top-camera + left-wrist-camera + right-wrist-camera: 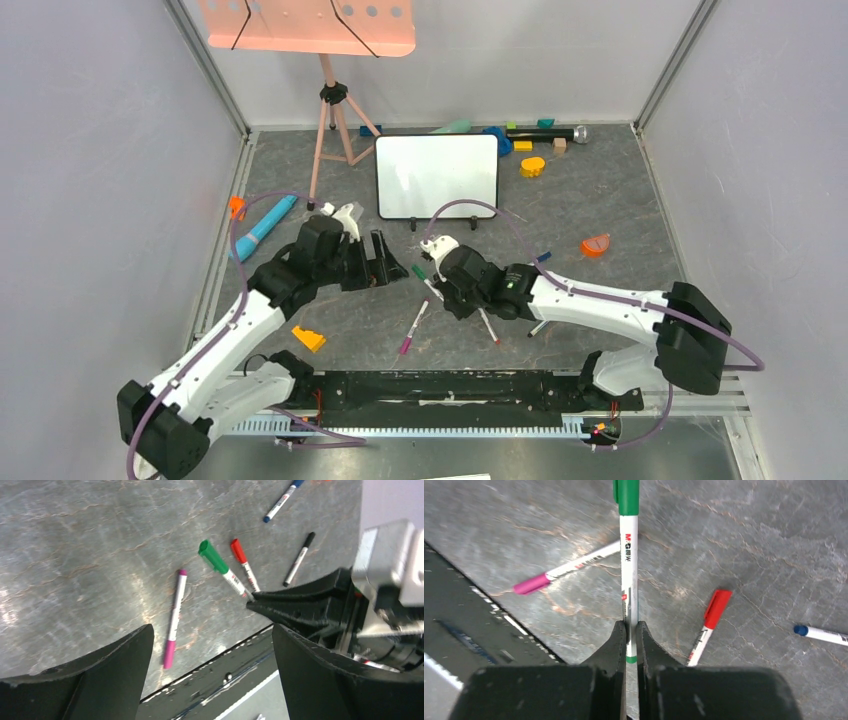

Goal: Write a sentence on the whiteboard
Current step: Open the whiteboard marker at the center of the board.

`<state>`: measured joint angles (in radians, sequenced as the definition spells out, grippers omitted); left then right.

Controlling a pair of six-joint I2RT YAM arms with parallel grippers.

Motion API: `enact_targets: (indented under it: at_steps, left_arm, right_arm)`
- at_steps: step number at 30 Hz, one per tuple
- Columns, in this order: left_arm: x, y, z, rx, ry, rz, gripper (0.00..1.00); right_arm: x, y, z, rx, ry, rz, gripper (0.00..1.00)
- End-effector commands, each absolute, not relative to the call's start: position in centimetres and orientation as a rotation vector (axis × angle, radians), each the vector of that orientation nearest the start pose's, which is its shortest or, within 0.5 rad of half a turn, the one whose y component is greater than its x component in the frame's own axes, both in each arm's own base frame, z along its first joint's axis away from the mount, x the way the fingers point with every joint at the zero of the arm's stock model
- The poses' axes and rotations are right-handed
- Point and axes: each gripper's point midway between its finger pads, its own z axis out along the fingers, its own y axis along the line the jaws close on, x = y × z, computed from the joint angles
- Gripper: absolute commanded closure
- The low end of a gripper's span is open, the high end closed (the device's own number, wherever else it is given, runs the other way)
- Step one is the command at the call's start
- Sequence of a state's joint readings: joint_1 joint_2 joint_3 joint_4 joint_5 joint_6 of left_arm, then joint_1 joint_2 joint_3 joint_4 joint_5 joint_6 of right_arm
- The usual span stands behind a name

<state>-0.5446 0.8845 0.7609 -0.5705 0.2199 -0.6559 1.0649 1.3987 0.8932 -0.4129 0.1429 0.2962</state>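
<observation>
The whiteboard [437, 175] stands upright at the back middle of the table. Its face is plain white, and the sentence is not in view. My right gripper [631, 627] is shut on the white barrel of a capped green marker [629, 555], close to its tail end. In the top view this green marker [424, 277] points away from the right gripper [438, 287], low over the table in front of the board. I cannot tell whether it touches the table. My left gripper [212, 630] is open with nothing between its fingers. It sits just left of the right gripper [260, 600].
On the table lie a pink marker [413, 328], a red marker [711, 617], a blue marker [819, 634] and a black marker [299, 560]. A salmon tray [300, 25] stands on a tripod [335, 120]. There are also a teal tube [265, 228], an orange wedge [308, 338] and toys [532, 166].
</observation>
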Motion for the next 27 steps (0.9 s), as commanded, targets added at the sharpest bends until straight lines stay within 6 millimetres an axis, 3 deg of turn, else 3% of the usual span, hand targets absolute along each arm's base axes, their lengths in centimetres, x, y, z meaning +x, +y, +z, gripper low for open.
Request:
enact_targets:
  at_steps: [1,4,9,17,21,24,27]
  left_arm:
    - [20.8,-21.8,20.1,-0.118,2.377,-1.068,0.12]
    - [21.4,-22.8,20.0,-0.199,2.380,-1.219,0.22]
    - [22.3,-23.1,19.3,-0.364,2.384,-1.368,0.29]
    - [22.5,-23.1,19.1,-0.408,2.375,-1.381,0.29]
    - [22.5,-23.2,19.1,-0.415,2.368,-1.404,0.41]
    - [22.3,-23.2,18.7,-0.425,2.380,-1.403,0.42]
    - [22.2,-23.1,18.5,-0.423,2.371,-1.408,0.61]
  right_arm:
    - [16.9,31.5,12.5,-0.901,2.286,0.579,1.00]
    - [16.6,32.6,14.2,-0.914,2.242,0.657,1.00]
    - [16.4,33.5,16.1,-0.930,2.171,0.739,1.00]
    - [16.6,34.2,17.1,-0.947,2.132,0.762,1.00]
    - [16.8,34.6,17.6,-0.955,2.114,0.762,1.00]
    - [17.0,34.9,18.1,-0.962,2.100,0.763,1.00]
    - [17.2,35.0,18.0,-0.968,2.100,0.755,1.00]
